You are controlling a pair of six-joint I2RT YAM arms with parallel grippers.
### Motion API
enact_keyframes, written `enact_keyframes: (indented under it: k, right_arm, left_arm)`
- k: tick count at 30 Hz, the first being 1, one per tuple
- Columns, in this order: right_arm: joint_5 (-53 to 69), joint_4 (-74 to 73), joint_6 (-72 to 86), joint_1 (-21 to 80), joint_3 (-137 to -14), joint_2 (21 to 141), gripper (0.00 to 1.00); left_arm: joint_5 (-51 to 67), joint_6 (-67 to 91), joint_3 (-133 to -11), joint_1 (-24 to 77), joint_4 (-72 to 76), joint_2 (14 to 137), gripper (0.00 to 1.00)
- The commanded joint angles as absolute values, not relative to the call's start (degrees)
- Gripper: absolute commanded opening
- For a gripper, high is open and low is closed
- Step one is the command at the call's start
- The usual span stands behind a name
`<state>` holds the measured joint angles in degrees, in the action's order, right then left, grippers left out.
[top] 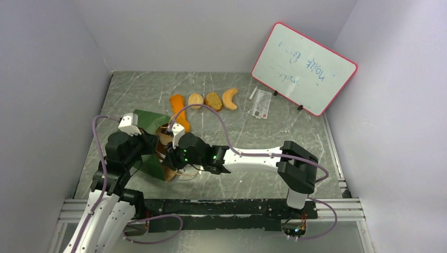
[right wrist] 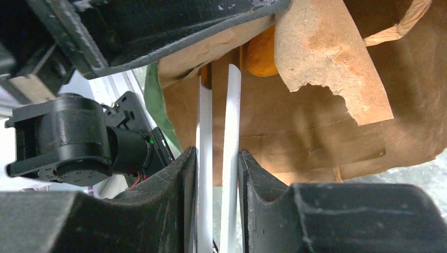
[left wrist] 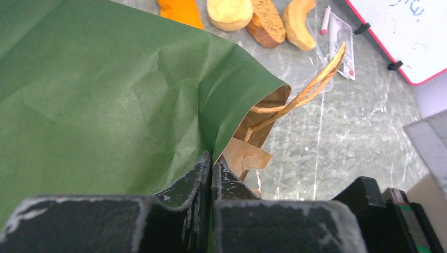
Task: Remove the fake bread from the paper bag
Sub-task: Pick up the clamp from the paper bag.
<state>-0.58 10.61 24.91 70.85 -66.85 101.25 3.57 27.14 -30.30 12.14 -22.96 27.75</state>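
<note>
- The left gripper (left wrist: pixel 212 164) sat low in the left wrist view. It was pinched shut on the green edge of the paper bag (left wrist: pixel 105 95).
- The right gripper (right wrist: pixel 216 158) was at the bag's brown mouth. Its fingers were close together with two thin white strips between them. I cannot tell if it held anything.
- The bag's mouth faced the right side of the top view. Its cord handle (left wrist: pixel 311 84) pointed to the upper right.
- One orange piece (right wrist: pixel 261 52) of fake bread was inside the bag.
- Farther back, four pieces lay in a row on the table (top: pixel 274 126). They were a long orange loaf (top: pixel 178 105) pointing up and down the frame, a round bun (top: pixel 195 100), a brown slice (top: pixel 213 100) and a croissant (top: pixel 230 98).
- A whiteboard (top: pixel 304 68) leaned in the upper right.
</note>
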Motion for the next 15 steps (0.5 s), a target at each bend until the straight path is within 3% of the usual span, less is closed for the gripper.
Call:
enact_keyframes:
  k: [1, 15]
  right_arm:
    - [-1.0, 7.3, 26.6, 70.4, -70.0, 100.7, 0.29]
    - [-2.0, -1.2, 30.2, 70.3, -68.2, 92.9, 0.29]
  left_arm:
    - [9.3, 26.1, -32.9, 12.1, -20.9, 26.5, 0.07]
    - [9.3, 23.0, -35.8, 12.1, -24.0, 24.7, 0.07]
